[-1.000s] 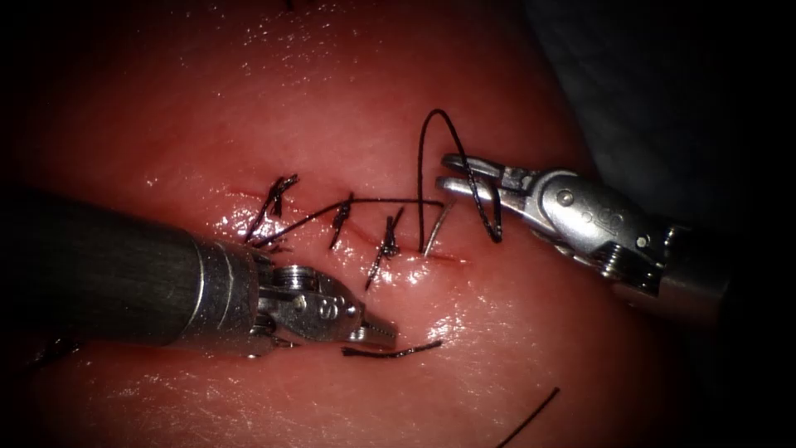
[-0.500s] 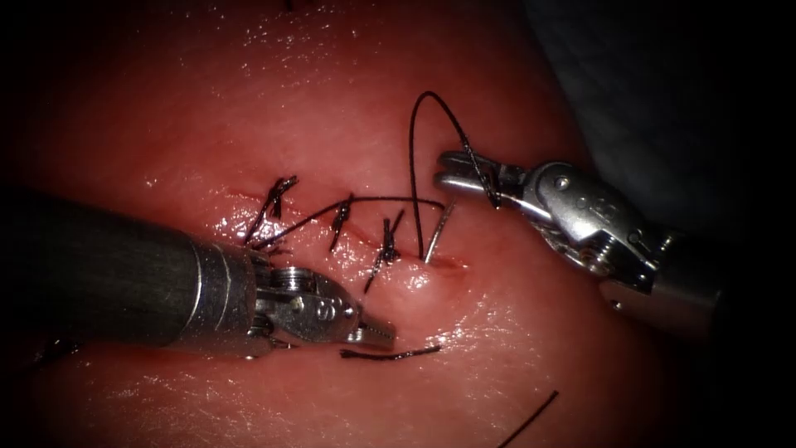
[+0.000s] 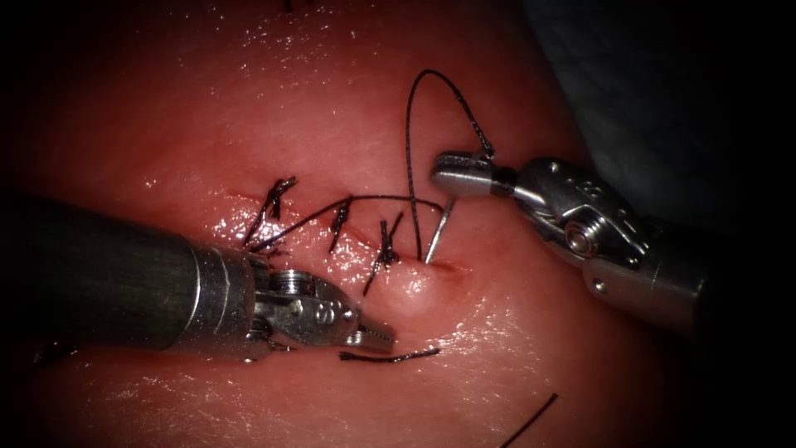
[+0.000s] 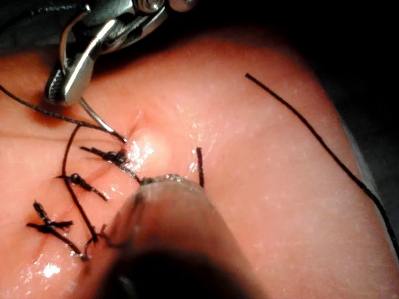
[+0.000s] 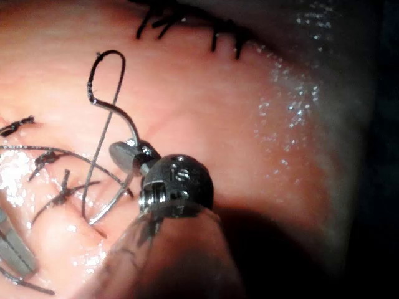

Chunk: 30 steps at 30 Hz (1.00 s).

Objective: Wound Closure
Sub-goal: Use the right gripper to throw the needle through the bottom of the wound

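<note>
Tissue (image 3: 514, 332) holds needle (image 3: 437, 234); right claw (image 3: 454, 175) grips it.

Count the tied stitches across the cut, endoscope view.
3. One at the cut's left end, one in the middle, one further right, just left of the needle held by the right tool. Others may be hidden behind the left tool.

Tissue (image 3: 274, 108) glossy pink-red; thread (image 3: 410, 141) black; needle (image 3: 438, 234) silver.

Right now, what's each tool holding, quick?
Left tool: shut, holding nothing, resting on the tissue.
Right tool: shut on the needle near its tail; tip in tissue.
</note>
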Available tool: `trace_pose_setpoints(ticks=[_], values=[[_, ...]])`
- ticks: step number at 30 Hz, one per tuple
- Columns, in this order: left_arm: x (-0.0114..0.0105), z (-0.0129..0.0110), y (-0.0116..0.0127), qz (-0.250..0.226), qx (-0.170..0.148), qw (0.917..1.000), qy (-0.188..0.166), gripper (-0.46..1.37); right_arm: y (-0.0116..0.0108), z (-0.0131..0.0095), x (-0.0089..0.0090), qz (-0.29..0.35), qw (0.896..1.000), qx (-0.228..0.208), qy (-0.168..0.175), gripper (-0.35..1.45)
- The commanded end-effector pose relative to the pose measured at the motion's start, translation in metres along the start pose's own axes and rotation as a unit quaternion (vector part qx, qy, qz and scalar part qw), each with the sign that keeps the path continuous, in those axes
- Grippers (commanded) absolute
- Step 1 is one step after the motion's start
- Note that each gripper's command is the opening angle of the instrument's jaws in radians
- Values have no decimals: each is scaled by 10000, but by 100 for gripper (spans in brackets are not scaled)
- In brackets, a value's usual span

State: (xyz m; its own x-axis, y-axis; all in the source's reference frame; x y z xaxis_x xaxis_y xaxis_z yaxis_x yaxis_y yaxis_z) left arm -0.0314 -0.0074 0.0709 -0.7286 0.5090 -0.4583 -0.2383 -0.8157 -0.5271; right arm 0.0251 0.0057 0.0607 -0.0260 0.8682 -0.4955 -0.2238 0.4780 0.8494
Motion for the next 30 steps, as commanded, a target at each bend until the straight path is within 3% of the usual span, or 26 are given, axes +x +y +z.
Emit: trace_pose_setpoints(ticks=[1, 8, 14, 20, 30], values=[[0, 0, 0, 1, -21, 10000, -2, -35, 1, 1, -1, 113, 9999, 8, 42, -35], [0, 1, 0, 0, -20, 10000, -1, -35, 11, 6, -8, 812, 9963, 192, 222, -35], [0, 1, 0, 2, -17, 10000, -2, -35, 19, 10, -23, 1256, 9908, 506, 14, -35], [0, 2, 0, 1, -17, 10000, -1, -35, 16, 20, -43, 1548, 9848, 763, -183, -35], [0, 1, 0, 5, -20, 10000, -1, -35, 2, 36, -58, 1803, 9755, 1240, -227, -35]])
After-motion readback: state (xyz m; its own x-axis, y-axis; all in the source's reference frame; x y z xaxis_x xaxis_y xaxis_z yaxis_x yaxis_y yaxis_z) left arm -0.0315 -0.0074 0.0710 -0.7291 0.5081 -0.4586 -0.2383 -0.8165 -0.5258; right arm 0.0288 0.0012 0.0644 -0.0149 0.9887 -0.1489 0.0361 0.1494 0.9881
